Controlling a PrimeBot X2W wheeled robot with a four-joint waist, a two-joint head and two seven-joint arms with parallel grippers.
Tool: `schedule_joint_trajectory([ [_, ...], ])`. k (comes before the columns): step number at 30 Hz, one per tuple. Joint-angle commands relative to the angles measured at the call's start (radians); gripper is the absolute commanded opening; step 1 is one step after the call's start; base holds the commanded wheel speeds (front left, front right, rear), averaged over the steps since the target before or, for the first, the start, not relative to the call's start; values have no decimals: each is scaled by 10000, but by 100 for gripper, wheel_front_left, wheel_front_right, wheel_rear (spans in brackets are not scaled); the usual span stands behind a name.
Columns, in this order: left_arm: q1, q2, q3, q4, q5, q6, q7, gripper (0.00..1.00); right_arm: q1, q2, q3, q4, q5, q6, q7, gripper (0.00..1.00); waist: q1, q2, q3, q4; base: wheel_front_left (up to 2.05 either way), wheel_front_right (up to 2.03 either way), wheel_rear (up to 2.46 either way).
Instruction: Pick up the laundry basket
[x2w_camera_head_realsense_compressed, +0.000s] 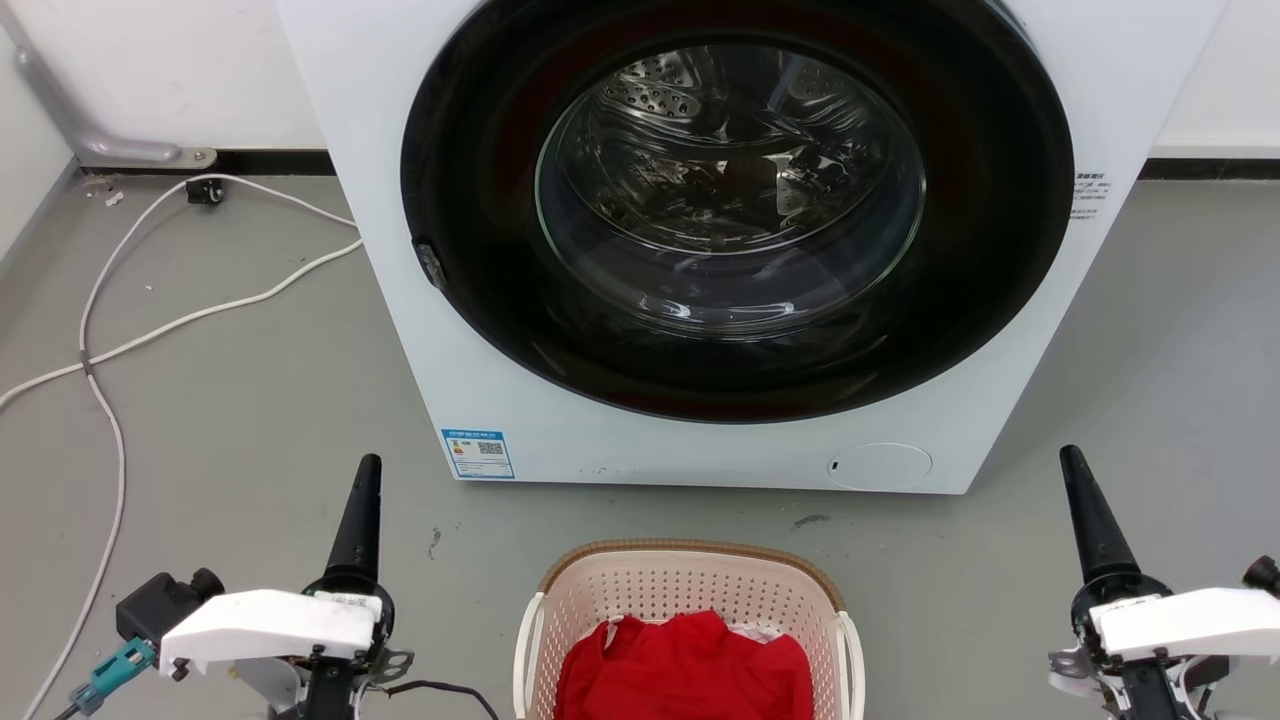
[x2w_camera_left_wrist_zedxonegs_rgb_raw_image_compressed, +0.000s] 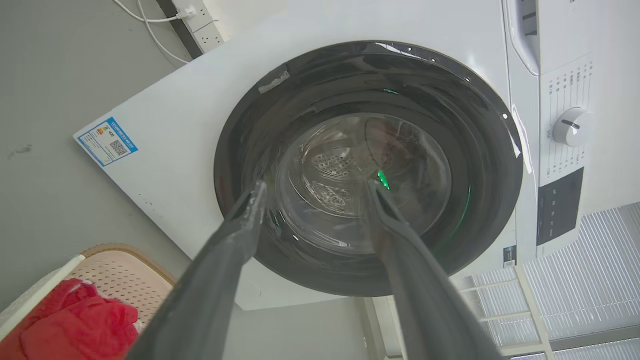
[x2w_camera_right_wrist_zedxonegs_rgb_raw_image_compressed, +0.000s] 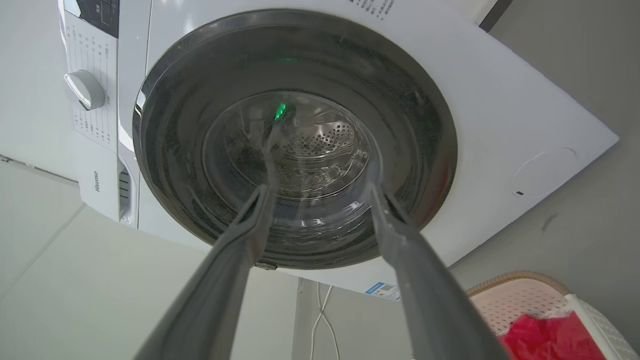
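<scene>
The laundry basket (x2w_camera_head_realsense_compressed: 650, 585) stands on the grey floor at the bottom centre of the head view, just in front of the washer. It is pale pink-beige with perforated walls, a brown rim and white side handles, and it holds a red cloth (x2w_camera_head_realsense_compressed: 690, 660). My left gripper (x2w_camera_head_realsense_compressed: 366, 470) hovers to the basket's left and my right gripper (x2w_camera_head_realsense_compressed: 1072, 460) to its right, both apart from it and pointing at the washer. Both are open and hold nothing: left gripper (x2w_camera_left_wrist_zedxonegs_rgb_raw_image_compressed: 316, 184), right gripper (x2w_camera_right_wrist_zedxonegs_rgb_raw_image_compressed: 320, 186). A corner of the basket (x2w_camera_left_wrist_zedxonegs_rgb_raw_image_compressed: 115, 270) shows in the left wrist view and the basket (x2w_camera_right_wrist_zedxonegs_rgb_raw_image_compressed: 515, 300) also in the right wrist view.
A white front-loading washer (x2w_camera_head_realsense_compressed: 560, 420) with its round dark door shut stands close behind the basket. White cables (x2w_camera_head_realsense_compressed: 110, 350) trail over the floor at the left, running to a power strip (x2w_camera_left_wrist_zedxonegs_rgb_raw_image_compressed: 202, 20) by the wall. Grey floor lies on both sides of the basket.
</scene>
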Motion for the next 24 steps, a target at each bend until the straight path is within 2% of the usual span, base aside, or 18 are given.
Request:
schedule_joint_trajectory([
  [1, -64, 41, -52, -276, 359, 65, -99, 100, -56, -24, 46, -278, -483, 2, -91, 100, 0, -1, 1, 0, 0, 0, 0],
  [13, 110, 36, -383, -536, 2409, 268, -559, 100, 234, -16, 319, -637, -3063, 1, -558, 100, 0, -1, 12, -9, 0, 0, 0],
  [24, 280, 32, -616, -700, 3887, 482, -940, 100, 447, -9, 422, -772, -4814, 1, -929, 100, 0, -1, 0, -28, 0, 0, 0],
])
